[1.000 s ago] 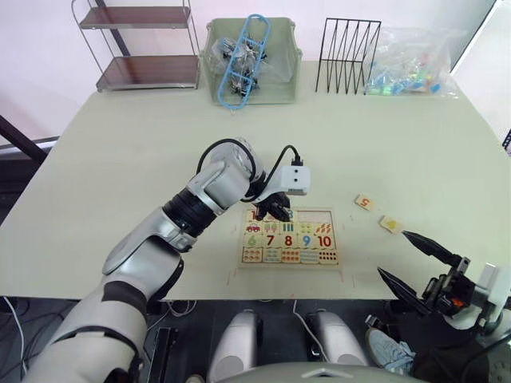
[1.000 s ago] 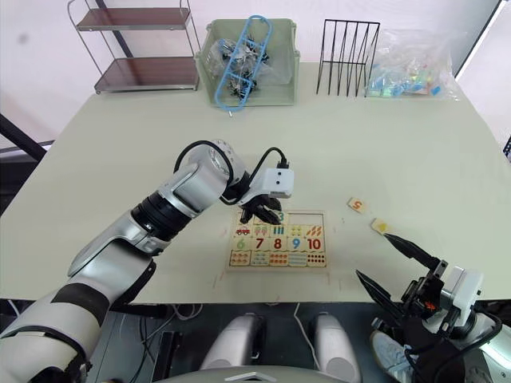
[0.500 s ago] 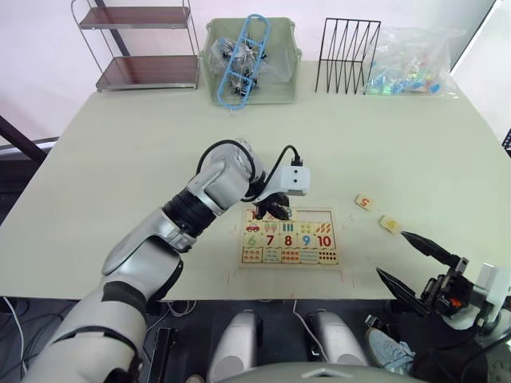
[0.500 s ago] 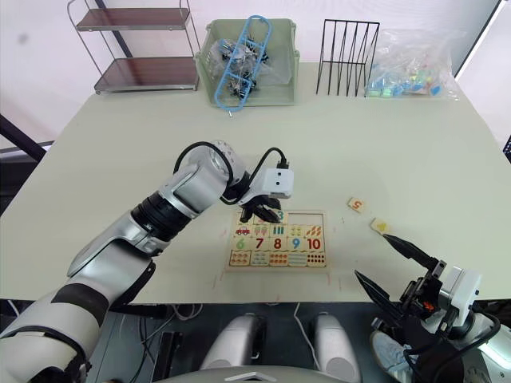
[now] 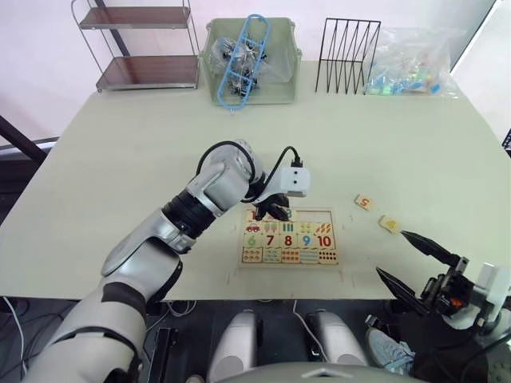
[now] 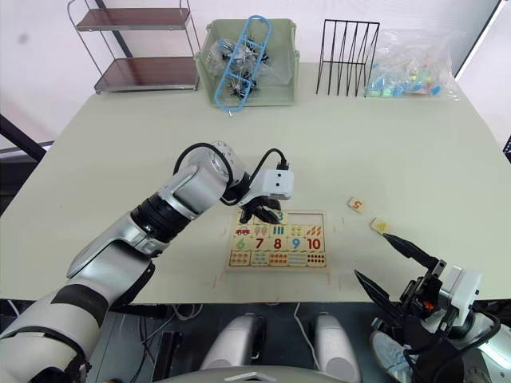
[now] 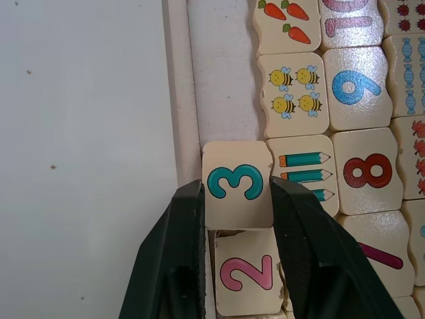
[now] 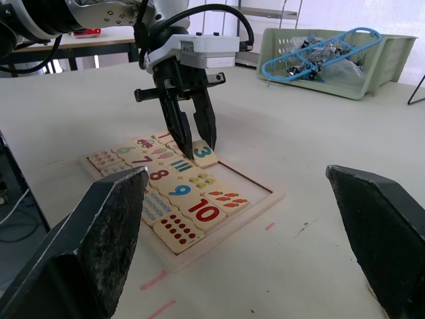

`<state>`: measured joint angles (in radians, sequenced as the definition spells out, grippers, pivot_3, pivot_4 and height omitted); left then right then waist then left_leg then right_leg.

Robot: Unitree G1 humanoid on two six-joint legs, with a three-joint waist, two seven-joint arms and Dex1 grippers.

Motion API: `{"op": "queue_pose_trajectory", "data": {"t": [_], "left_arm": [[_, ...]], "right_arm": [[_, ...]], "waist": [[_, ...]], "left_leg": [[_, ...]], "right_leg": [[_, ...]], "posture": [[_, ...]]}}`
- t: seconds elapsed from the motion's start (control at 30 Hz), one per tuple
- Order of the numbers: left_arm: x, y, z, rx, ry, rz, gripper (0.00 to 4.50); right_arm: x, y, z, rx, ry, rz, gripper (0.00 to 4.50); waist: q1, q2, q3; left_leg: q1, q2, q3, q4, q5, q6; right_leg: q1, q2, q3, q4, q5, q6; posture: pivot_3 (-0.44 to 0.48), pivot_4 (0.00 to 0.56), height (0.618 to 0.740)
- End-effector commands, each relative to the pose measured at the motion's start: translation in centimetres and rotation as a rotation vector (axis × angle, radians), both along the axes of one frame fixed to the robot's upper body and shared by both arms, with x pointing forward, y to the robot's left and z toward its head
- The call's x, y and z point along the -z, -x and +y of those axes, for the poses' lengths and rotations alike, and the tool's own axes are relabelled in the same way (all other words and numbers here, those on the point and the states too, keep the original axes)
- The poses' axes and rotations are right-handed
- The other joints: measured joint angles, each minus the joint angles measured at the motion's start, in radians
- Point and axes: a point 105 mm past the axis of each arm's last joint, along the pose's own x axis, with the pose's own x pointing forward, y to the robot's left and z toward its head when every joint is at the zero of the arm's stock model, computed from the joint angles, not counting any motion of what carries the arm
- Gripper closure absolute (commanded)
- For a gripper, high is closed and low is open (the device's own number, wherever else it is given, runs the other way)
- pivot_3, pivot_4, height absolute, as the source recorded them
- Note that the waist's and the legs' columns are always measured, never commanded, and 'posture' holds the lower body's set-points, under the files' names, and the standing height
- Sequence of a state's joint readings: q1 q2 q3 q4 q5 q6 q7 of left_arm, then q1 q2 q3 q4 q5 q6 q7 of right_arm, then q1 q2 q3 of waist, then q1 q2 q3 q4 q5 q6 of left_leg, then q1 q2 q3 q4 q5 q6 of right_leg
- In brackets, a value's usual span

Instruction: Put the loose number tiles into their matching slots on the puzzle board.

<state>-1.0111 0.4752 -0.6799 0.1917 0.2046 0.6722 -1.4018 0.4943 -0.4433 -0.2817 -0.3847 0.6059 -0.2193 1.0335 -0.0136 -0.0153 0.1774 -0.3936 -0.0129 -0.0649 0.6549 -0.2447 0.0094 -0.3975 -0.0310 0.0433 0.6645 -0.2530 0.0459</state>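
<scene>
While the left gripper (image 7: pixel 237 199) is lowered over the far edge of the puzzle board (image 5: pixel 289 237), its two black fingers (image 7: pixel 174 252) are parted just as wide as one tile, and the tile printed with a teal 3 (image 7: pixel 238 193) is grasped between them. In the left wrist view both fingers are seen pressed against opposite sides of that tile, which sits slightly askew in the row of slots (image 7: pixel 222 80) along the board's far edge, with one corner overlapping the tile next to it. That neighbour, the tile with a pink 2 (image 7: pixel 247 275), is seated in the row just beside the 3, and on the 3's other side the row is seen as bare wood. The picture tile with pencils (image 7: pixel 300 167) is touched by the edge of the 3, and the tiles numbered 6 to 10 are set in the row in front of it.

Two more loose tiles lie on the table (image 5: pixel 120 144) to the right of the board, only a short way from it: the tile with an orange 5 (image 5: pixel 365 203), and a further tile (image 5: pixel 391 224) nearer the front edge, whose digit cannot be read.

The right gripper (image 5: pixel 415 267) is held over the table's front edge, to the right of the board, its fingers spread wide apart with nothing between them
</scene>
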Motion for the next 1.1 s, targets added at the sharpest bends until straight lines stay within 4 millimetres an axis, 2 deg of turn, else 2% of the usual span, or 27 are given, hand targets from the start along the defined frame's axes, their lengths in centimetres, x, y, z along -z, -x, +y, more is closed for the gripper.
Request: {"op": "queue_pose_trajectory", "data": {"t": [0.03, 0.07, 0.1, 0.17, 0.2, 0.23, 0.63, 0.77, 1.0, 1.1], "left_arm": [[0.1, 0.4, -0.2, 0.016, -0.007, 0.007, 2.09], [0.1, 0.5, -0.1, 0.015, -0.006, 0.013, 1.87], [0.1, 0.5, -0.1, 0.014, -0.005, 0.018, 1.36], [-0.1, 0.6, -0.2, 0.009, 0.002, 0.021, 0.72], [-0.2, 0.6, -0.3, 0.006, 0.007, 0.021, 0.12], [-0.4, 0.6, -0.3, 0.004, 0.011, 0.021, 0.05], [-3.8, 0.4, -0.6, 0.018, 0.143, 0.032, 0.05], [-4.2, -0.4, 0.1, 0.009, 0.189, 0.002, 0.05], [-5.0, -1.5, 0.1, -0.043, 0.348, 0.018, 0.05], [-4.5, -1.8, 0.4, -0.052, 0.38, 0.029, 0.79]], "right_arm": [[-0.8, 0.1, 0.2, -0.012, 0.005, -0.03, 0.0], [-0.8, 0.1, 0.2, -0.012, 0.005, -0.03, 0.0], [-0.8, 0.1, 0.2, -0.011, 0.005, -0.03, 0.0], [-0.8, 0.1, 0.1, -0.011, 0.006, -0.028, 0.0], [-0.8, 0.2, 0.1, -0.012, 0.006, -0.027, 0.0], [-0.8, 0.2, 0.1, -0.012, 0.006, -0.027, 0.0], [-0.7, -0.1, 0.1, -0.014, 0.005, -0.031, 0.0], [-0.5, -0.1, 0.0, -0.014, 0.005, -0.03, 0.0], [-0.4, -0.1, -0.1, -0.018, 0.005, -0.03, 0.0], [-0.4, -0.2, -0.1, -0.021, 0.004, -0.031, 0.0]], "waist": [[0.0, 0.0, 0.0], [0.0, 0.0, 0.0], [0.0, 0.0, 0.0], [0.0, 0.0, 0.0], [0.0, 0.0, 0.0], [0.0, 0.0, 0.0], [0.0, 0.0, 0.0], [0.0, 0.0, 0.0], [0.0, 0.0, 0.0], [0.0, 0.0, 0.0]], "left_leg": [[0.0, 0.0, 0.0, 0.0, 0.0, 0.0], [0.0, 0.0, 0.0, 0.0, 0.0, 0.0], [0.0, 0.0, 0.0, 0.0, 0.0, 0.0], [0.0, 0.0, 0.0, 0.0, 0.0, 0.0], [0.0, 0.0, 0.0, 0.0, 0.0, 0.0], [0.0, 0.0, 0.0, 0.0, 0.0, 0.0], [0.0, 0.0, 0.0, 0.0, 0.0, 0.0], [0.0, 0.0, 0.0, 0.0, 0.0, 0.0], [0.0, 0.0, 0.0, 0.0, 0.0, 0.0], [0.0, 0.0, 0.0, 0.0, 0.0, 0.0]], "right_leg": [[0.0, 0.0, 0.0, 0.0, 0.0, 0.0], [0.0, 0.0, 0.0, 0.0, 0.0, 0.0], [0.0, 0.0, 0.0, 0.0, 0.0, 0.0], [0.0, 0.0, 0.0, 0.0, 0.0, 0.0], [0.0, 0.0, 0.0, 0.0, 0.0, 0.0], [0.0, 0.0, 0.0, 0.0, 0.0, 0.0], [0.0, 0.0, 0.0, 0.0, 0.0, 0.0], [0.0, 0.0, 0.0, 0.0, 0.0, 0.0], [0.0, 0.0, 0.0, 0.0, 0.0, 0.0], [0.0, 0.0, 0.0, 0.0, 0.0, 0.0]], "posture": [[0.0, 0.15, 0.739], [0.0, 0.15, 0.739], [0.0, 0.15, 0.739], [0.0, 0.15, 0.739], [0.0, 0.15, 0.739], [0.0, 0.15, 0.739], [0.0, 0.15, 0.739], [0.0, 0.15, 0.739], [0.0, 0.15, 0.739], [0.0, 0.15, 0.739]]}}
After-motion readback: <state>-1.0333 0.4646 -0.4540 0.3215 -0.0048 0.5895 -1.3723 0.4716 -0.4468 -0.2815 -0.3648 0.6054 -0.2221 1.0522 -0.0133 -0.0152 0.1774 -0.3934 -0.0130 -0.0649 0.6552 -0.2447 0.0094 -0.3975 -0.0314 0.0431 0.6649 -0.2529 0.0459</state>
